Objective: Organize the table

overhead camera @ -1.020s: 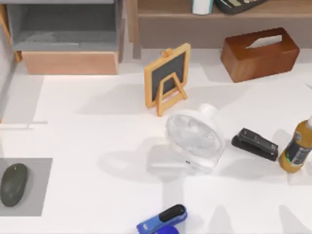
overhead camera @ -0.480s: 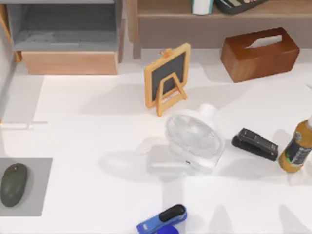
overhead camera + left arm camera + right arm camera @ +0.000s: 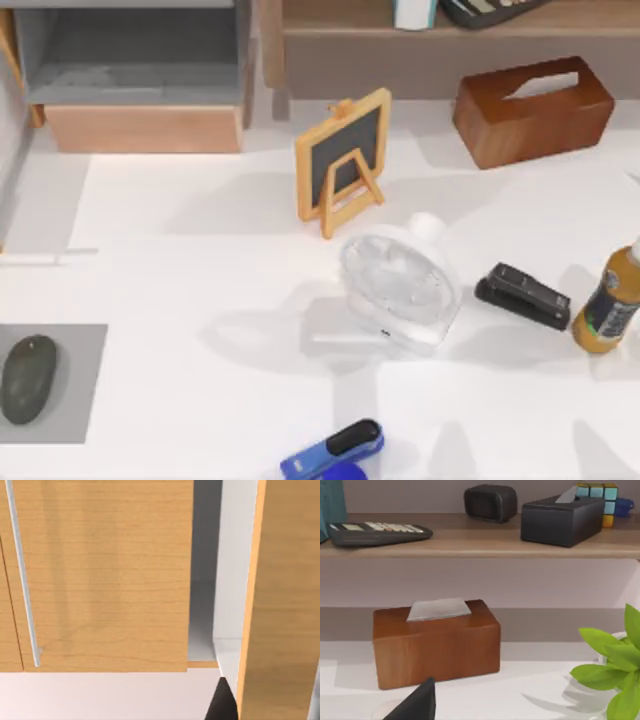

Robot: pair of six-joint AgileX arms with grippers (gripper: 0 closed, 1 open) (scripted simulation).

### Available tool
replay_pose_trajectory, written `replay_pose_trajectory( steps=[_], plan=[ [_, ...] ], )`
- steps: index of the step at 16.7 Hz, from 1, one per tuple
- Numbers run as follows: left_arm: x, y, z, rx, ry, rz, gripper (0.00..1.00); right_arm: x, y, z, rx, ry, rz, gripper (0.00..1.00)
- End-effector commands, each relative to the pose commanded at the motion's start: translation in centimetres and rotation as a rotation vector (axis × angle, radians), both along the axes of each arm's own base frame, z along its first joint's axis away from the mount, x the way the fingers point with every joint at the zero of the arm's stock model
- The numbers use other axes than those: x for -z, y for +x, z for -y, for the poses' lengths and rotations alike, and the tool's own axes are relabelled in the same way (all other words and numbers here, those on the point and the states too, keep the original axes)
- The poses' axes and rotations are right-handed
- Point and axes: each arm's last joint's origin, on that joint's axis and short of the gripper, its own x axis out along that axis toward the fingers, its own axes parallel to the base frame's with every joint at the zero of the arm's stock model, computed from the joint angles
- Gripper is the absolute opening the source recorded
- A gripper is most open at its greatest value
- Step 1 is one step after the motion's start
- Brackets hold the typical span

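Observation:
The white table (image 3: 200,280) carries a small wooden chalkboard easel (image 3: 343,160) at centre back and a white desk fan (image 3: 397,285) lying just in front of it. To the fan's right lie a black stapler (image 3: 522,295) and a yellow bottle (image 3: 608,300). A blue stapler (image 3: 333,452) sits at the front edge. A dark mouse (image 3: 28,378) rests on a grey mat (image 3: 85,410) at the left. A dark tip of my left gripper (image 3: 221,705) shows by the edge of an open wooden cabinet door (image 3: 100,580). A dark tip of my right gripper (image 3: 417,702) points at the brown tissue box (image 3: 436,642).
A brown tissue box (image 3: 532,108) stands at the back right below a wooden shelf (image 3: 450,30) holding a calculator (image 3: 377,532), a black tissue box (image 3: 562,520) and a small clock (image 3: 490,502). An open drawer unit (image 3: 140,75) stands at the back left. A green plant (image 3: 615,670) grows at the right.

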Motion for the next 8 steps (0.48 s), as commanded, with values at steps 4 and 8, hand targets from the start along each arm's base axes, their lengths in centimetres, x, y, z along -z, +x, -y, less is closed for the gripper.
replay_pose_trajectory(
  steps=[4,8],
  plan=[
    [0.00,0.00,0.00,0.000,0.000,0.000,0.00,0.00,0.00,0.00,0.000,0.000,0.000,1.00],
    [0.00,0.00,0.00,0.000,0.000,0.000,0.00,0.00,0.00,0.00,0.000,0.000,0.000,1.00]
  ],
)
